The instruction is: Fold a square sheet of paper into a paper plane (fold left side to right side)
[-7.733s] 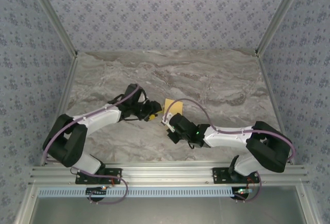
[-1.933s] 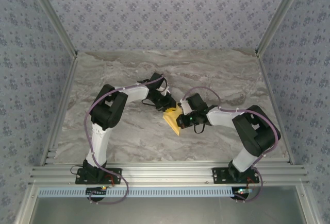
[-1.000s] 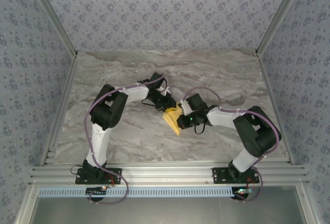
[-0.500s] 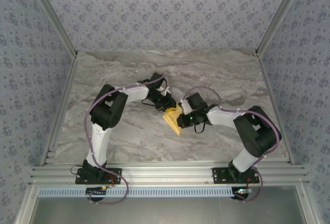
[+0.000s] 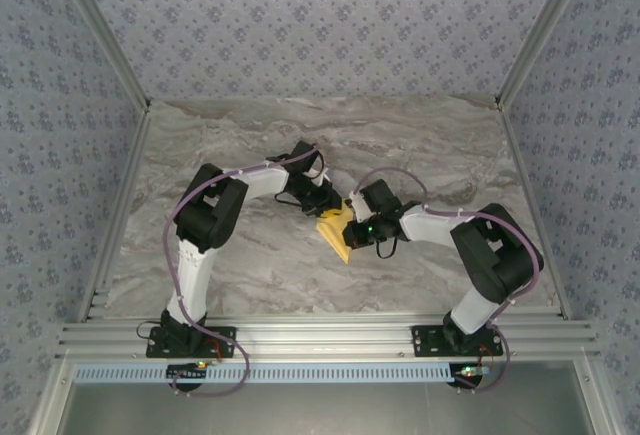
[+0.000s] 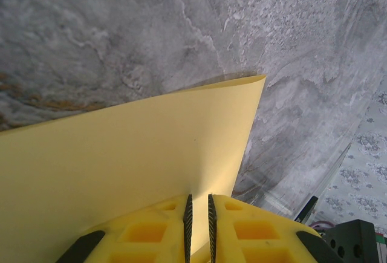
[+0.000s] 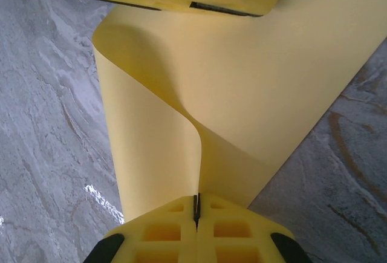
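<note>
- Paper (image 5: 337,233) at centre of counter (image 5: 200,145), bowed in a loose curl, lower corner pointing to 5 o'clock.
- Left claw (image 5: 327,205) at 11 o'clock of paper, pressing on top of it, pads nearly meeting.
- Right claw (image 5: 352,227) at 3 o'clock of paper, clamped tight on an edge, paper rising from the seam in an S-bend.
- Both claws close together, facing across the paper.
</note>
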Controlling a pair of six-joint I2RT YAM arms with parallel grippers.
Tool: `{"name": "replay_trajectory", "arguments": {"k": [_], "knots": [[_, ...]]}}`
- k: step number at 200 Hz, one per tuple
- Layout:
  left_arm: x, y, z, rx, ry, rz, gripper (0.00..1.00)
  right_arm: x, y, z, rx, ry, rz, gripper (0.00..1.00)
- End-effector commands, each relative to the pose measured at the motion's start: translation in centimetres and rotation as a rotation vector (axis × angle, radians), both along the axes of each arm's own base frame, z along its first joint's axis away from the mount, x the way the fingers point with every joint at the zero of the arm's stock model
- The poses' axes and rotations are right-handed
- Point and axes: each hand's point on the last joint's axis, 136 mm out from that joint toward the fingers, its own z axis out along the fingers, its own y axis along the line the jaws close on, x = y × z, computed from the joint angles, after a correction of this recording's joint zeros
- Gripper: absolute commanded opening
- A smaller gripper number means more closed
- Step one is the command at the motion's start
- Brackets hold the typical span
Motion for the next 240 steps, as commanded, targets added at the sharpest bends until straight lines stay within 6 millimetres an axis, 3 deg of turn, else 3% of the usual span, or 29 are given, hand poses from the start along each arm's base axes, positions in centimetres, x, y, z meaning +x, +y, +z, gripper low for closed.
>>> {"name": "replay_trajectory", "arguments": {"k": [1,75,105,147,179,240], "knots": [[-1.5,1.7,-2.2,0.094,0.059,0.006,0.17,0.1,-0.6,-0.9,-0.039,0.033,-0.017,0.00],[-1.3,1.6,-1.1,0.078,0.037,0.002,0.18,-0.1,-0.9,-1.6,-0.071,0.054,-0.019,0.00],[-0.3,2.2,2.0,0.052,-0.026,0.012,0.20,-0.6,-1.4,-2.0,-0.098,0.069,-0.007,0.00],[0.9,4.7,6.6,0.047,-0.129,0.043,0.24,-1.1,-1.6,-2.3,-0.104,0.083,0.004,0.00],[-1.1,5.3,7.3,0.019,-0.137,0.033,0.20,-1.1,-1.6,-2.3,-0.107,0.090,0.005,0.00],[-5.5,2.5,5.8,-0.041,-0.088,-0.048,0.17,-1.2,-1.5,-2.5,-0.111,0.105,0.008,0.00]]}}
